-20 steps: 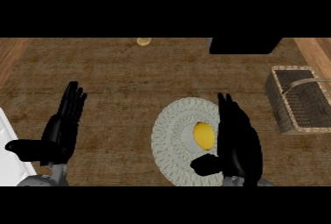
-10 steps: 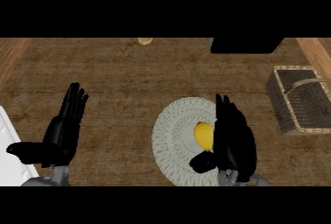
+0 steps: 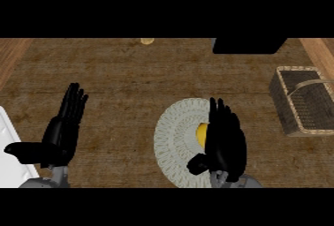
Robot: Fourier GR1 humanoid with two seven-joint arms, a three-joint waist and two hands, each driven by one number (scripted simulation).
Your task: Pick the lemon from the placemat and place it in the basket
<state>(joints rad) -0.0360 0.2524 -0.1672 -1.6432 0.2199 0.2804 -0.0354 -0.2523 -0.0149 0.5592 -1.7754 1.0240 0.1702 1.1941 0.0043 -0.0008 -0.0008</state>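
A yellow lemon [image 3: 202,133] lies on the round pale woven placemat [image 3: 175,136] near the view's lower middle. My right hand [image 3: 225,141] is over the mat with straight fingers pointing away, and it covers most of the lemon, so only a sliver shows at the hand's left edge. The wicker basket [image 3: 305,100] with an arched handle stands at the right edge, apart from the mat. At the lower left my left hand [image 3: 60,132] is held open above the counter, fingers up.
A black box [image 3: 249,45] sits at the top right. A small yellowish object [image 3: 147,41] lies at the top middle. A white thing [image 3: 12,152] shows at the lower left edge. Wooden borders run along the counter's left and right sides.
My right hand has slid left over the lemon, hiding more of it. The left hand has barely moved.
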